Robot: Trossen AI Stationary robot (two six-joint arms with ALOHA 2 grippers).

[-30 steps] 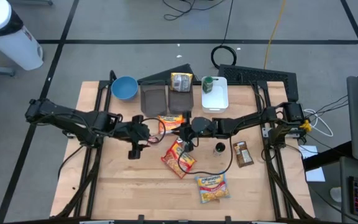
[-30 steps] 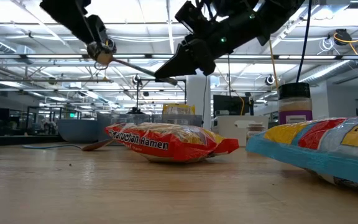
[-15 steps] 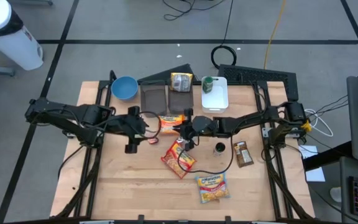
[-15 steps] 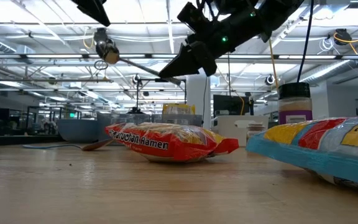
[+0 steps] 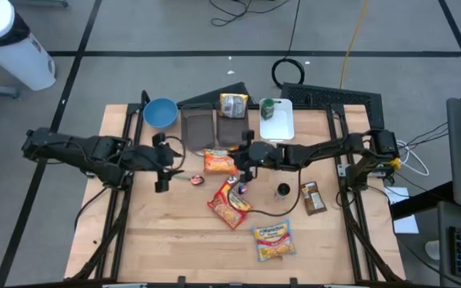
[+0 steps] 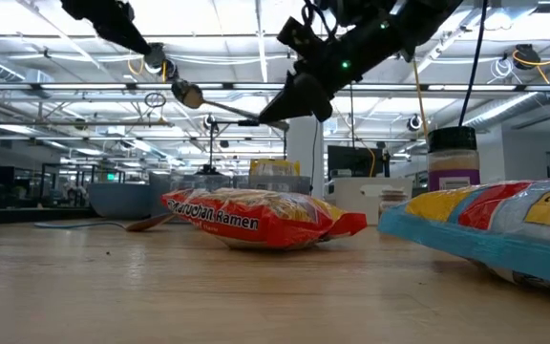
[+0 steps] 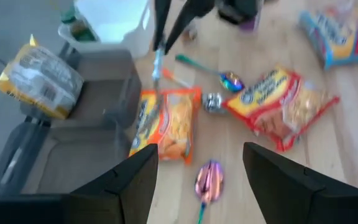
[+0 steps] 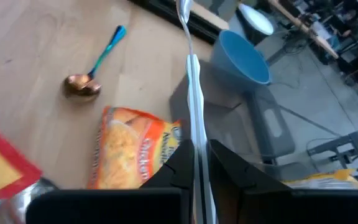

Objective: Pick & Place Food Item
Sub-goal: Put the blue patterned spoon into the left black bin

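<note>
Right jaws (image 8: 194, 163) clamp spoon (image 8: 191, 81); left jaws (image 7: 197, 174) apart; wooden table (image 5: 158, 240), warehouse beyond.

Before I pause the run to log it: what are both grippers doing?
Left gripper: jaws open, holding nothing.
Right gripper: jaws shut on the thin silver metal utensil handle.

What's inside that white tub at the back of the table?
In the white tub stands a green-lidded jar at one end. The rest looks bare, though the jar covers the floor beneath it.
</note>
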